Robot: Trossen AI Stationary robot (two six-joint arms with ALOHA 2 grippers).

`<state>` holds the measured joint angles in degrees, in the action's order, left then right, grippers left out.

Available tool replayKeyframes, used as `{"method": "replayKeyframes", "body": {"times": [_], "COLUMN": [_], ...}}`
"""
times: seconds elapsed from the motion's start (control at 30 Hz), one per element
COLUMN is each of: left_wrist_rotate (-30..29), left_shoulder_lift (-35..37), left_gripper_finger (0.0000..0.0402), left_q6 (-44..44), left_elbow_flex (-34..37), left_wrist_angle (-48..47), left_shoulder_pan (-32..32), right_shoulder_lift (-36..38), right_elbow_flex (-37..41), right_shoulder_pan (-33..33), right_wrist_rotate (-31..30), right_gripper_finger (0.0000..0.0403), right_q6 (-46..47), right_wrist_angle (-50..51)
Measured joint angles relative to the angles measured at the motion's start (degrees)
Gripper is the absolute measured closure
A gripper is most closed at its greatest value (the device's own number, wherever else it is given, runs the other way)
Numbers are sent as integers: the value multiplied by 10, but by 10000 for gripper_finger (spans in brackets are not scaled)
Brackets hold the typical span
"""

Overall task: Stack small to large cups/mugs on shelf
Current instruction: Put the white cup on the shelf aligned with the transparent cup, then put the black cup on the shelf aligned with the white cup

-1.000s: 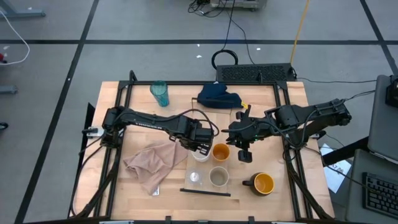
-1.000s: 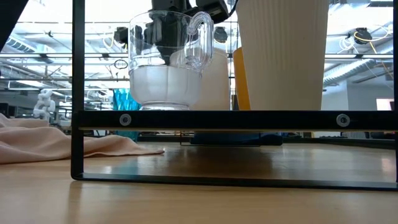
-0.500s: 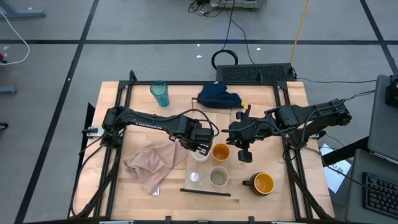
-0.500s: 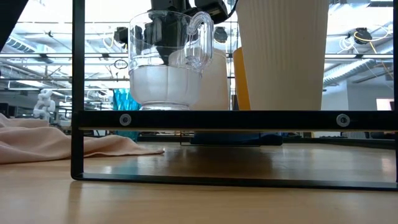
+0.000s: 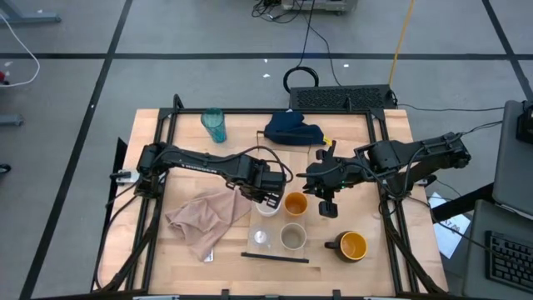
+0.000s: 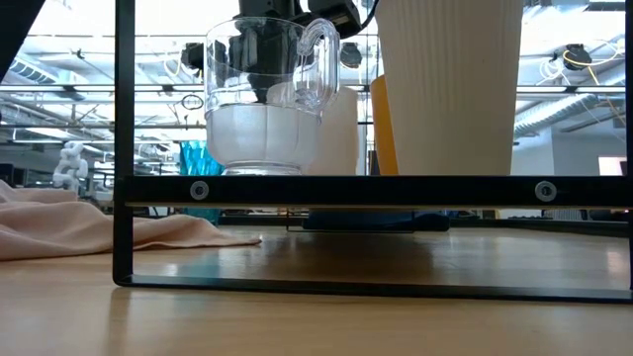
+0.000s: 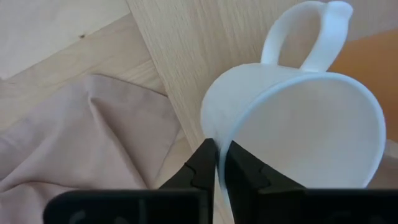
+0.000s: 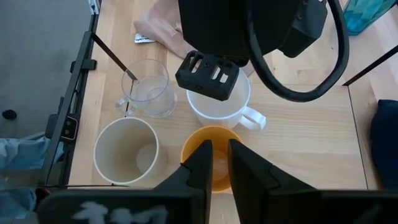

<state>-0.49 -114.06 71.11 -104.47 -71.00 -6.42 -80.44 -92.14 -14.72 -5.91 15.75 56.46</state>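
Observation:
The white mug point(image 5: 268, 206) stands on the pale shelf point(image 5: 277, 223), with my left gripper point(image 7: 219, 163) shut on its rim from above. Beside it on the shelf is the small orange cup point(image 5: 296, 202). Nearer the dark strip point(image 5: 275, 257) stand the tiny clear cup point(image 5: 262, 239) and the beige cup point(image 5: 292, 237). The dark yellow-lined mug point(image 5: 353, 246) sits on the table to the shelf's right. The teal tumbler point(image 5: 213, 125) stands at the far left. My right gripper point(image 8: 216, 163) hovers shut above the orange cup point(image 8: 211, 155), holding nothing. My left gripper has the white mug's rim point(image 7: 219, 180) between its fingers, one finger inside the mug and one outside, on the side opposite the handle point(image 7: 305, 34). The fingers point straight down. The mug stands upright with its base on the shelf.
A crumpled beige cloth point(image 5: 204, 218) lies left of the shelf, close to the white mug. A dark blue cloth point(image 5: 293, 129) sits at the shelf's far end. Black frame rails run along the table's left and right sides.
In the low view the white mug's top has sunk a little. Both arms have kept still.

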Motion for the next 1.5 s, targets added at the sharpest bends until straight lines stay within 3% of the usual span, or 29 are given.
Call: {"method": "replayKeyframes", "body": {"times": [0.47,0.97,1.5], "left_wrist_rotate": [7,8,13], "left_shoulder_lift": [0,0,15], "left_gripper_finger": [369,268,252], "left_q6": [-3,-6,-18], "left_elbow_flex": [0,0,0], "left_wrist_angle": [8,5,1], "left_shoulder_pan": [0,0,0], "right_shoulder_lift": [0,0,0], "right_elbow_flex": [0,0,0], "right_shoulder_pan": [0,0,0], "right_wrist_rotate": [0,2,2], "right_gripper_finger": [361,361,361], "right_q6": [-2,-2,-7], "right_wrist_angle": [0,0,13]}}
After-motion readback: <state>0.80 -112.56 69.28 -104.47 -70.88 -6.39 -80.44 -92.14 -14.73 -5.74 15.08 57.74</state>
